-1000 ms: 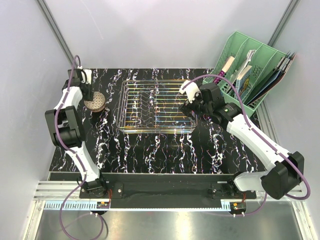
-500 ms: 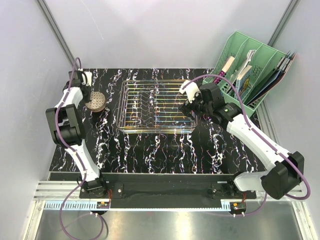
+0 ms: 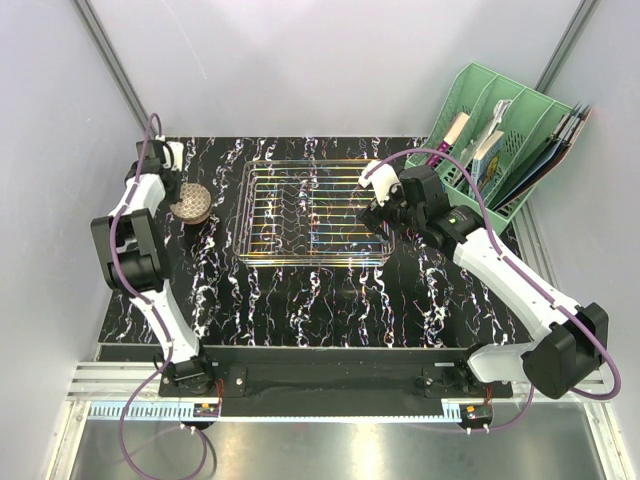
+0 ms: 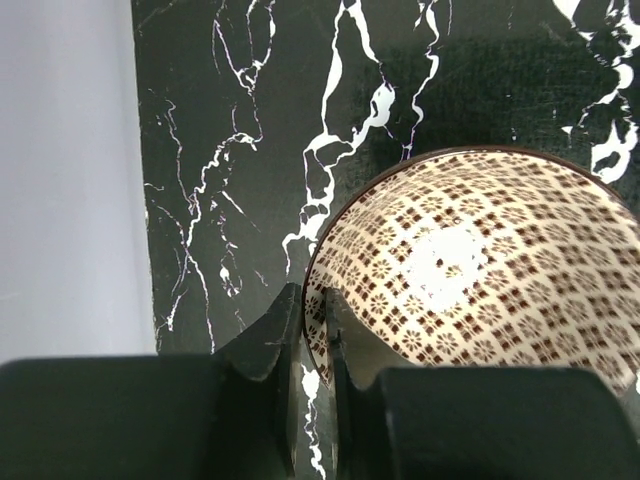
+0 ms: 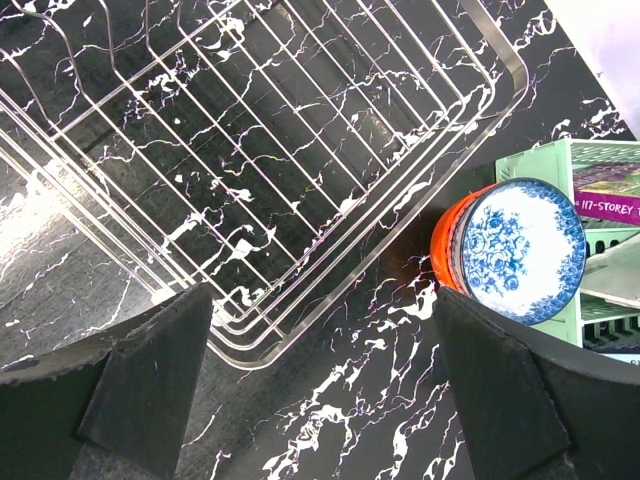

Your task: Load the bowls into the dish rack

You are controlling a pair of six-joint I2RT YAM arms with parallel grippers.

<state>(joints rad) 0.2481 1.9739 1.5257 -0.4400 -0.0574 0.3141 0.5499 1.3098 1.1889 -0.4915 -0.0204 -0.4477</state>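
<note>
The rack (image 3: 310,262) is lying with its corner under the right gripper (image 5: 320,300), whose fingers are standing wide apart. Beside it, a blue bowl (image 5: 525,250) stacked on top is hiding most of an orange bowl (image 5: 447,240) against the organiser (image 5: 560,150). Left of the rack, the left gripper (image 4: 312,385) is pinching the rim of a patterned bowl (image 4: 470,260), which is partly cut off in the wrist view.

Dish rack (image 3: 312,260) open from above; wall (image 4: 70,170) close left of brown-patterned bowl (image 4: 470,260); stacked bowls (image 5: 525,250) block gap between rack and green file organiser (image 3: 487,100).
</note>
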